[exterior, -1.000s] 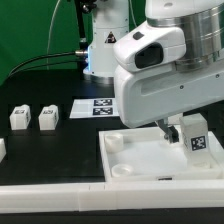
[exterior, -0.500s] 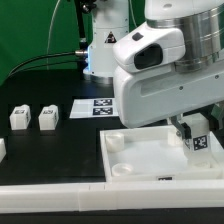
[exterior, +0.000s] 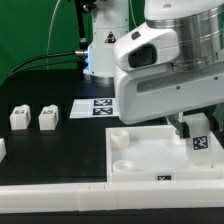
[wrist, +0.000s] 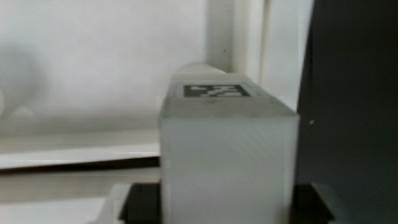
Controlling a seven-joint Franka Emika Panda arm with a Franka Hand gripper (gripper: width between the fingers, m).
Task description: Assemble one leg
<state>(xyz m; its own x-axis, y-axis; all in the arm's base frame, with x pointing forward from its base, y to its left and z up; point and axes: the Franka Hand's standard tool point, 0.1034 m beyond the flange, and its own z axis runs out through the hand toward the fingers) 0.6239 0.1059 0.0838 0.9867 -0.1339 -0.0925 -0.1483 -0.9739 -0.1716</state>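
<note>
My gripper [exterior: 195, 128] is shut on a leg [exterior: 201, 143], a chunky white block with a black-and-white tag, and holds it at the near right corner of the large white panel [exterior: 150, 158]. In the wrist view the leg [wrist: 222, 140] stands between my black fingers [wrist: 146, 200], with the tag at its far end and the white panel [wrist: 80, 90] behind it. Two more legs [exterior: 19, 118] [exterior: 48, 118] stand on the black table at the exterior view's left. The held leg hides the panel's near right socket.
The marker board [exterior: 92, 107] lies behind the panel, partly hidden by the arm. The robot base [exterior: 105, 50] stands at the back. A white bar [exterior: 50, 197] runs along the table's front edge. A white piece [exterior: 2, 149] shows at the left edge.
The panel has shifted slightly toward the exterior view's right and back. My gripper and the held leg have stayed at about the same spot, sinking a little.
</note>
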